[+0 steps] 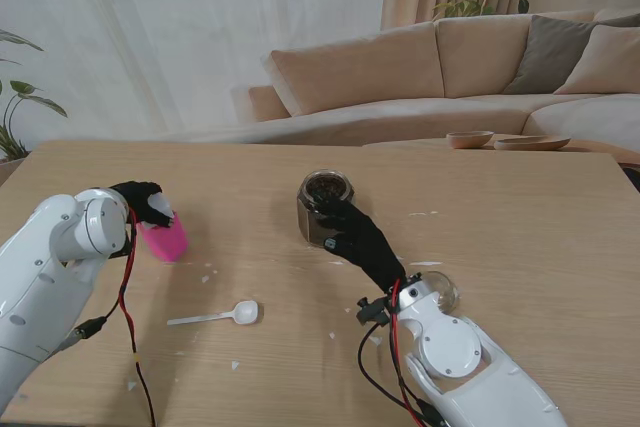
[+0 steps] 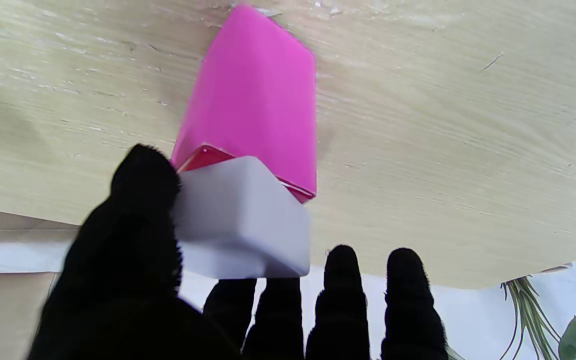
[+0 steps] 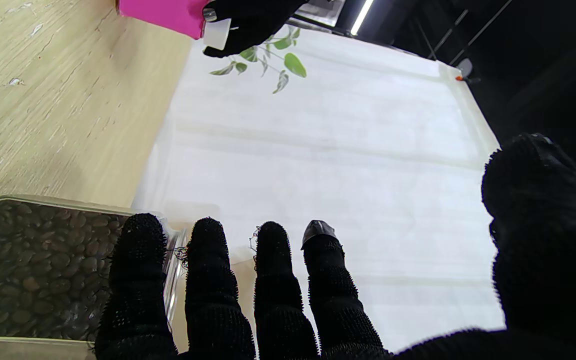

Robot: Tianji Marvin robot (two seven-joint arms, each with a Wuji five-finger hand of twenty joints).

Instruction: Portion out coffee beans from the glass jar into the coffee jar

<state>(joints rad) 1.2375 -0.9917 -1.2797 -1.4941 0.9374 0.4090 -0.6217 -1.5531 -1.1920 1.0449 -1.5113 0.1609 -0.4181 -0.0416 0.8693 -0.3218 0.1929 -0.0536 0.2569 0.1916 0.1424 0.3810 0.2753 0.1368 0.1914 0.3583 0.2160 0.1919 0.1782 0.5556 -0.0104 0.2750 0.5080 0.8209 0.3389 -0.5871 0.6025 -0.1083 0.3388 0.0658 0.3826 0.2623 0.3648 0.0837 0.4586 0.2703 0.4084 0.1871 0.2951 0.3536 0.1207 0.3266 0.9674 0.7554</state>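
Right hand [image 3: 318,300] fingers [image 3: 213,280] extended, thumb apart; glass jar [image 3: 43,270] of beans beside the outermost finger, touching; pink jar [image 3: 163,15] far ahead.

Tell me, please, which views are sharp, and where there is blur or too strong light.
Stand view: soft even light, glass jar and spoon sharp. Left wrist view: left hand blurred from closeness, pink coffee jar fairly sharp. Right wrist view: bright white backdrop washed out, beans clear, right hand dark.
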